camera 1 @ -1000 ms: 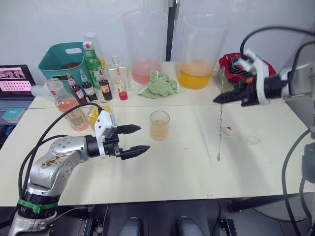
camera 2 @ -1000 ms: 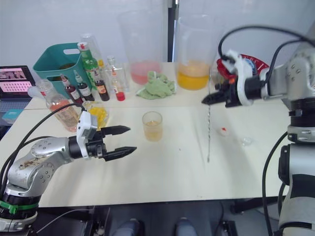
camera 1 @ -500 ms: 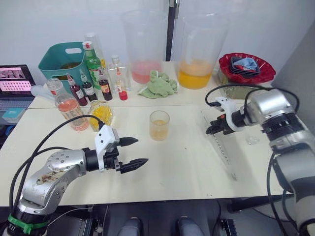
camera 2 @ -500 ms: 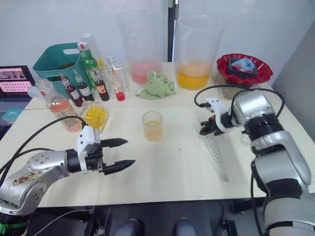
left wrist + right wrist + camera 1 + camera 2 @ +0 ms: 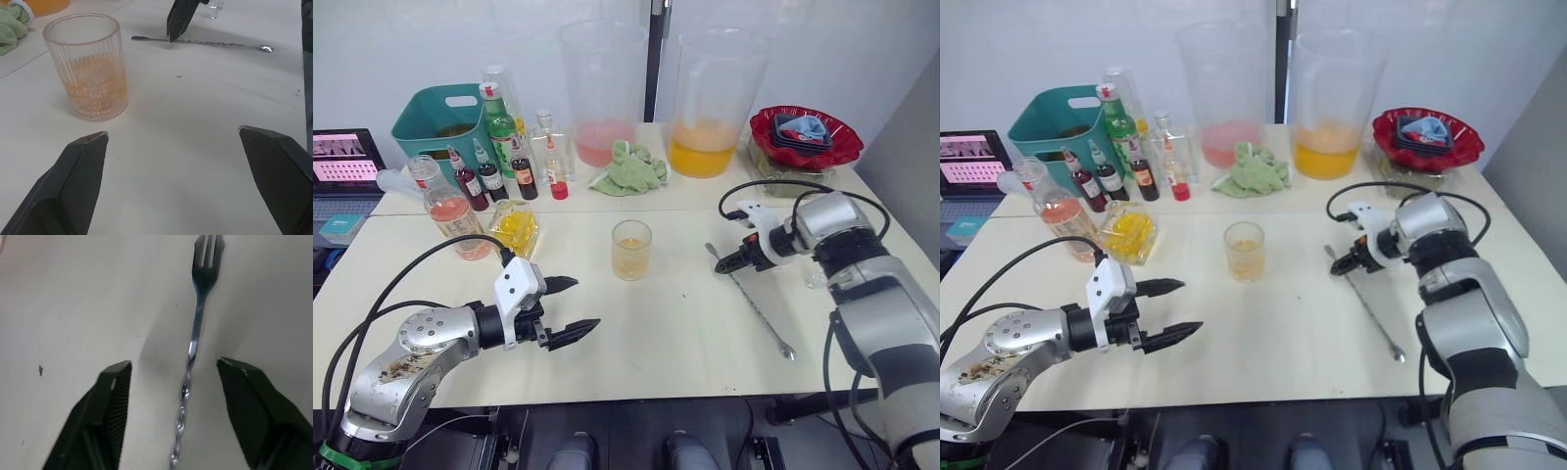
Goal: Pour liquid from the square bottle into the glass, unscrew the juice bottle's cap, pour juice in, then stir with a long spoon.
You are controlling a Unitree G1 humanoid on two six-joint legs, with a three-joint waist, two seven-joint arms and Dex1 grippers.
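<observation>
1. White table (image 5: 656,343), head view: right gripper (image 5: 722,265) sits low over the spoon (image 5: 749,304), which lies flat beside it; glass (image 5: 630,250) off to its left.
2. Left wrist: left gripper (image 5: 173,142) wide open, empty, glass just ahead.
3. Right wrist: fingers (image 5: 110,391) spread, straddling the spoon's shaft, nothing gripped. Stir step I'd say; next, leave the spoon and back away.
</observation>
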